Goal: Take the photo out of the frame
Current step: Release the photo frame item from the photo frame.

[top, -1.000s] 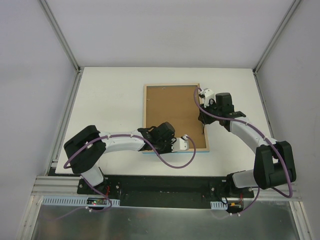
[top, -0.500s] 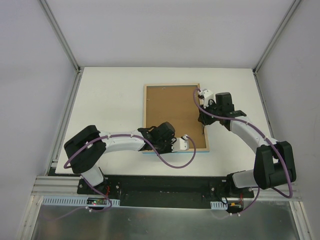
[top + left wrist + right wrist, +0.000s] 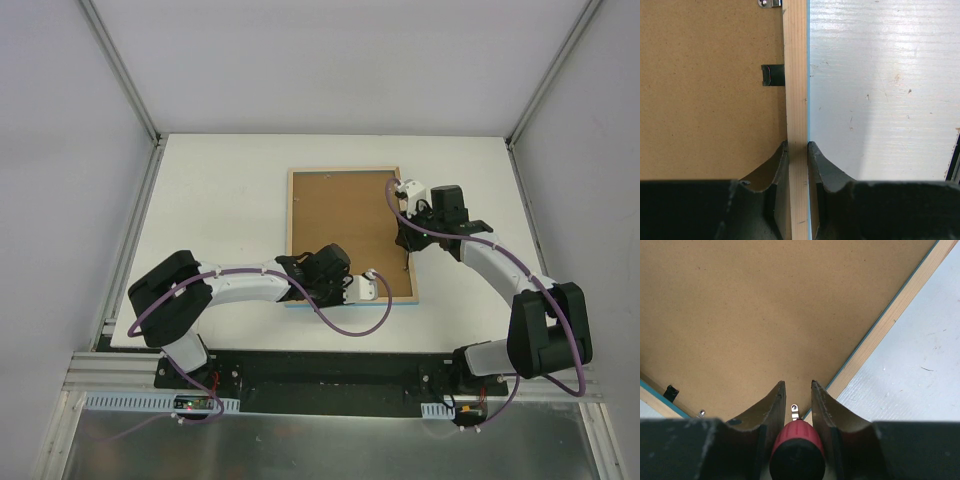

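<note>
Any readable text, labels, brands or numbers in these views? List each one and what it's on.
None readable.
The frame: plain brown back and pale wood rim, unmarked.
The screwdriver: red handle in the right gripper, no print visible.
The left gripper: bare black fingers.
The electronics at the arm bases: too small to read.

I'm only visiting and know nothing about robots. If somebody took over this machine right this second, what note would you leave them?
Left fingers: shut on the pale wood rim of the frame, at its near edge.
Right fingers: shut on a red-handled screwdriver, pointed down near the frame's right edge.
Frame: face down on the table, brown back panel up. Photo: not visible.
Done: nothing opened yet; a black clip lies over the back panel.
Left: free the clips, lift the panel, take out the photo.
</note>
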`<state>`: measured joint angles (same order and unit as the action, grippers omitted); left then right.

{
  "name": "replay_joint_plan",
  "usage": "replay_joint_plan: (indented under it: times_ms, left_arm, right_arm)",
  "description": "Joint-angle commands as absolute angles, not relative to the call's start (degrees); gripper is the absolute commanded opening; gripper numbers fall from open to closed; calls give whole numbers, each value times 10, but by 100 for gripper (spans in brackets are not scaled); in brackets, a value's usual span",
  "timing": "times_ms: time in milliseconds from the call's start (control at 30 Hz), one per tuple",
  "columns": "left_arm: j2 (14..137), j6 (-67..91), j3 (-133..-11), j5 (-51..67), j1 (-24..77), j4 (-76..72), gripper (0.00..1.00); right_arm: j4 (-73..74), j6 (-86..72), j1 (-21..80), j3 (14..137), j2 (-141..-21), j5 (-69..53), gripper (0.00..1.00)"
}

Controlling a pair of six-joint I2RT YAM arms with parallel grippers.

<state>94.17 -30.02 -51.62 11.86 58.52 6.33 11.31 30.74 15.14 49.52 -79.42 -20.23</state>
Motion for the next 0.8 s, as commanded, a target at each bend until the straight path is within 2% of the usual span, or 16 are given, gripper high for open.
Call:
replay_joint_plan:
  times_ms: [0, 767]
  left_arm:
    - [969, -295, -512, 113, 584, 88, 0]
    - [968, -295, -512, 114, 584, 88, 0]
  right_arm:
    - [132, 312, 149, 511, -781, -217, 1]
    - [128, 318, 146, 506, -768, -240, 1]
